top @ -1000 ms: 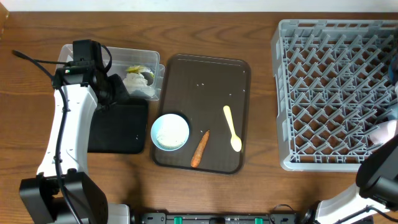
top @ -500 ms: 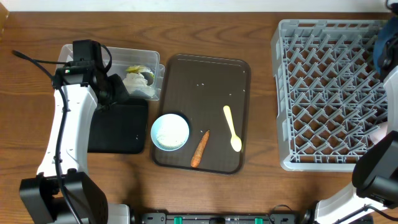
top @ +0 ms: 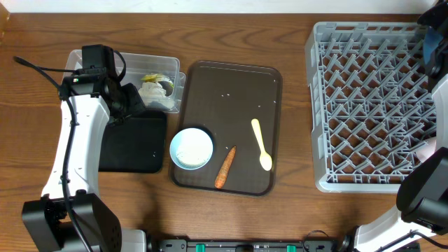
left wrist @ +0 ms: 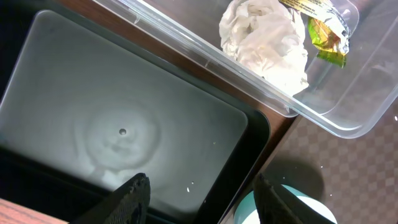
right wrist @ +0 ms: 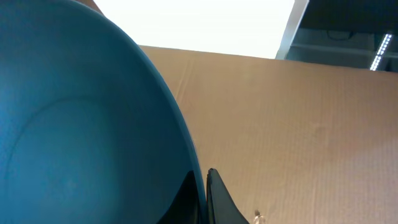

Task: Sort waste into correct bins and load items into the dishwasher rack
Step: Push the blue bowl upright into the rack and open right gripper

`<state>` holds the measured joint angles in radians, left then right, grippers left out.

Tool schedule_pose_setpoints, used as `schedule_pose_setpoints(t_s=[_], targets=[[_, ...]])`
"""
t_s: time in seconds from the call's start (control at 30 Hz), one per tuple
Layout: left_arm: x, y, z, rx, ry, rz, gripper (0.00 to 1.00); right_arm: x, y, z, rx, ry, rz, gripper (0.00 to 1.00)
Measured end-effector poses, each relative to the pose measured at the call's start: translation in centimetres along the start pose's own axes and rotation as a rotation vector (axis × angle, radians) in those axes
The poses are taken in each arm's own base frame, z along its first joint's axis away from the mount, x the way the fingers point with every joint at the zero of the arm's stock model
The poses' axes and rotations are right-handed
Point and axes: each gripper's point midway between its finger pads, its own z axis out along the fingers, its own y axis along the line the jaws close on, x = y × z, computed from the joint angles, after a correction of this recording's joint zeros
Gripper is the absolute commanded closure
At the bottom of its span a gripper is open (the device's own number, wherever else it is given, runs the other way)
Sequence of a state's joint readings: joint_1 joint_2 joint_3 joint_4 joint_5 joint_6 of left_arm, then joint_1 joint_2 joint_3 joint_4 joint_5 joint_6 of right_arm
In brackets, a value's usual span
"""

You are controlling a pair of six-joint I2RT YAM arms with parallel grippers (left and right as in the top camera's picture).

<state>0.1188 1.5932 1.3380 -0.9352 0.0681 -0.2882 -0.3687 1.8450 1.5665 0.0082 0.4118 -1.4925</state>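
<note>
My left gripper [left wrist: 202, 202] hangs open over the black tray [left wrist: 124, 124], nothing between its fingers; a few rice grains [left wrist: 189, 186] lie on that tray. Beside it, the clear tub [top: 150, 70] holds a crumpled white wrapper [left wrist: 267, 43] and a yellow-green wrapper [left wrist: 323, 31]. On the brown serving tray [top: 231, 91] sit the white bowl [top: 191, 148], the carrot piece [top: 225, 167] and the pale yellow spoon [top: 261, 144]. My right gripper [right wrist: 202, 186] is shut on the rim of the dark-blue bowl [right wrist: 74, 124], held at the far right edge over the dishwasher rack [top: 371, 105].
A pale pink cup [top: 425, 148] shows at the rack's right side, partly cut off by the frame edge. My left arm [top: 77, 133] stretches along the table's left side. Bare wooden table lies between the serving tray and the rack.
My right arm has carried the dark-blue bowl from the rack's right middle towards its far right corner. The left arm and gripper have stayed still.
</note>
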Motion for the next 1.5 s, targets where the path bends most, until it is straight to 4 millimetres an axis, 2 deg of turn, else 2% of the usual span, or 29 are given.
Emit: schedule_pose_setpoints(t_s=[0.2,0.3,0.47,0.57,0.7,0.9,1.17,1.33,1.37,1.47,1.5], targets=[[0.0,0.0,0.0,0.0,0.0,0.0,0.44,1.1,-2.6,0.3,0.12,0.062,0.029,0.99],[0.0,0.0,0.0,0.0,0.0,0.0,0.44,1.7,-1.6,1.0,0.104,0.108,0.016,0.99],[0.0,0.0,0.0,0.0,0.0,0.0,0.44,1.7,1.9,2.9,0.038,0.144,-0.019,0.99],[0.0,0.0,0.0,0.0,0.0,0.0,0.44,1.5,3.0,3.4,0.02,0.153,-0.026,0.99],[0.0,0.0,0.0,0.0,0.0,0.0,0.44,1.4,3.7,3.2,-0.004,0.164,-0.011,0.99],[0.0,0.0,0.0,0.0,0.0,0.0,0.44,2.3,4.3,2.8,-0.04,0.219,0.096,0.99],[0.0,0.0,0.0,0.0,0.0,0.0,0.44,2.6,5.9,1.1,-0.122,0.288,0.252,0.99],[0.0,0.0,0.0,0.0,0.0,0.0,0.44,2.5,6.5,0.6,-0.145,0.305,0.333,0.9],[0.0,0.0,0.0,0.0,0.0,0.0,0.44,2.5,6.5,0.5,-0.146,0.308,0.346,0.83],[0.0,0.0,0.0,0.0,0.0,0.0,0.44,2.8,6.9,0.1,-0.153,0.328,0.397,0.75],[0.0,0.0,0.0,0.0,0.0,0.0,0.44,2.9,7.0,0.1,-0.152,0.337,0.416,0.65]])
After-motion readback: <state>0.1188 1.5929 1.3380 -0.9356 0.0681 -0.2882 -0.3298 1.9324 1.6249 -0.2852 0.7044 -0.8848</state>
